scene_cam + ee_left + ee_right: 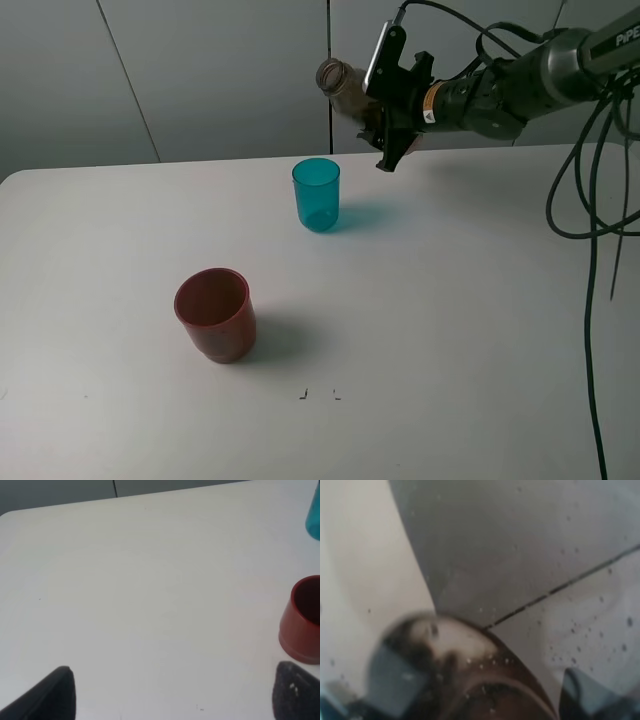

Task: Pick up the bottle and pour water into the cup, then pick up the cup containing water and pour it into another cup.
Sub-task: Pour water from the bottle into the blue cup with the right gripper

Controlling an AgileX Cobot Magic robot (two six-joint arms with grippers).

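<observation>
Bottle (345, 88) clamped in right gripper (385, 125), tipped mouth-first toward teal cup (316, 195) for the pour (no stream visible); left gripper (172, 692) open, parked beside red cup (302, 620).

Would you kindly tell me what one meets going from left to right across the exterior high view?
red-brown cup → teal cup → right gripper, which holds the tilted bottle above the teal cup.
</observation>
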